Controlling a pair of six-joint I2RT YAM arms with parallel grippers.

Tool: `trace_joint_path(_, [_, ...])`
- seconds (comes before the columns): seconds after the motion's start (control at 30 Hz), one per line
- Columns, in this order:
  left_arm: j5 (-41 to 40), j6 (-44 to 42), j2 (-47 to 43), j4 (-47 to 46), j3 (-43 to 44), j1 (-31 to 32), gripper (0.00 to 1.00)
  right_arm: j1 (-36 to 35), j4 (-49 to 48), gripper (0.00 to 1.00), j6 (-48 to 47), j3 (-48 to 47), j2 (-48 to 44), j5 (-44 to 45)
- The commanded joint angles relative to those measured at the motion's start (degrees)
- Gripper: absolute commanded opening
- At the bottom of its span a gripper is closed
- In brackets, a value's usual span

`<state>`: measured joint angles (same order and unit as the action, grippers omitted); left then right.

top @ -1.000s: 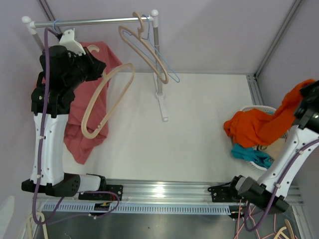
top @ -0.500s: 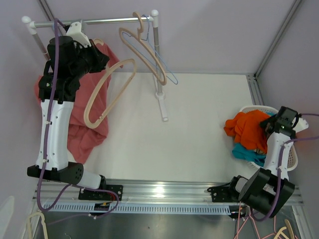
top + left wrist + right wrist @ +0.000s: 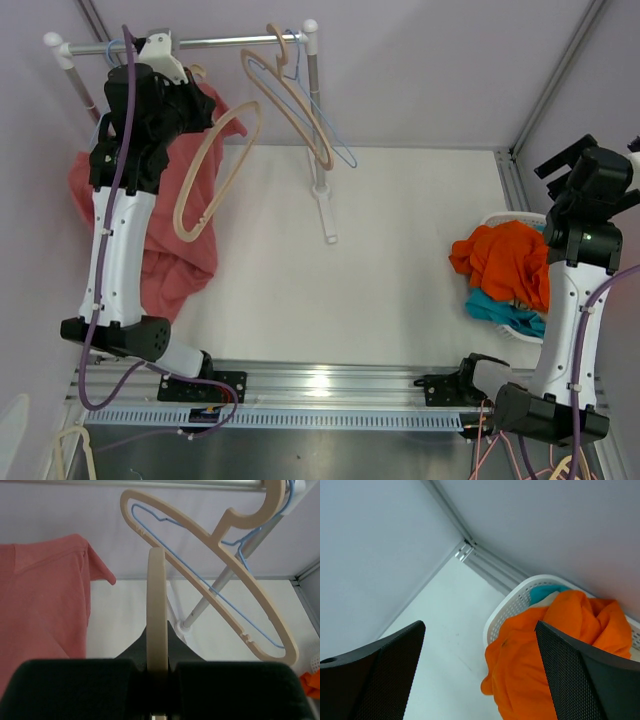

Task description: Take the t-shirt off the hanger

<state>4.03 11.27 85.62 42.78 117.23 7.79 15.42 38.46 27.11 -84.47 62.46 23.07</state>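
T-shirt: orange, off its hanger, heaped in the basket at the bench's right end, over a teal garment.
Right fingers: spread wide above the basket, empty; the drop looks done.
Hanger: bare, pinched edge-on by the left fingers, raised near the rail, probably for rehanging.
Pink shirt: hangs behind the left arm.

You're looking at a white tabletop, evenly lit. Pale lilac walls close it in at 9, 12 and 3 o'clock. An aluminium corner post slants in at 2 o'clock. Garment rack: bar at 11 o'clock, upright at 12, foot on the tabletop. An aluminium rail runs along 6 o'clock, with glare at its middle.
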Motion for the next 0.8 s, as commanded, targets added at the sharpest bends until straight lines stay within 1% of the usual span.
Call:
trace_joint_path(0.0, [-2.27, -3.26, 0.51, -7.80, 3.96, -0.32, 0.01, -1.71, 1.45, 0.96, -1.36, -0.26, 0.30, -1.00])
trace_joint_path(0.07, [-3.76, -4.84, 2.51, -8.33, 7.38, 0.38, 0.01, -1.97, 1.01, 0.96, -1.54, -0.09, 0.74, -2.14])
trace_joint_path(0.1, [-6.55, -5.55, 3.49, -8.42, 8.10, 0.73, 0.01, -2.06, 0.83, 0.96, -1.54, 0.26, 0.74, -2.41])
trace_joint_path(0.3, [-10.61, -8.97, 9.90, -9.65, 15.99, 2.57, 0.01, -2.59, -1.37, 0.97, -1.80, 1.85, 0.12, -3.91])
trace_joint_path(0.33, [-13.67, -10.98, 11.65, -10.00, 16.53, 3.19, 0.01, -2.76, -1.72, 0.96, -2.06, 2.02, 0.03, -4.26])
trace_joint_path(0.37, [-15.09, -11.87, 12.45, -10.78, 17.06, 4.50, 0.01, -2.68, -1.81, 0.96, -2.06, 2.11, -0.05, -4.26])
trace_joint_path(0.53, [-18.62, -14.42, 19.12, -11.84, 21.45, 6.53, 0.01, -2.76, -3.30, 0.97, -2.06, 3.34, -0.49, -5.05])
trace_joint_path(0.6, [-20.02, -15.04, 20.80, -13.94, 22.07, 7.85, 0.01, -2.85, -3.48, 0.97, -1.89, 3.95, -0.76, -5.84])
trace_joint_path(0.7, [-20.99, -16.10, 23.62, -15.97, 22.95, 9.17, 0.01, -2.85, -4.35, 0.97, -1.63, 5.36, -1.55, -6.63])
trace_joint_path(0.73, [-21.26, -16.10, 25.71, -16.15, 24.44, 9.26, 0.01, -2.94, -5.14, 0.97, -1.36, 6.32, -2.16, -7.50])
trace_joint_path(0.77, [-21.26, -16.10, 25.73, -16.15, 24.45, 9.26, 0.01, -2.94, -5.15, 0.97, -1.36, 6.33, -2.16, -7.51])
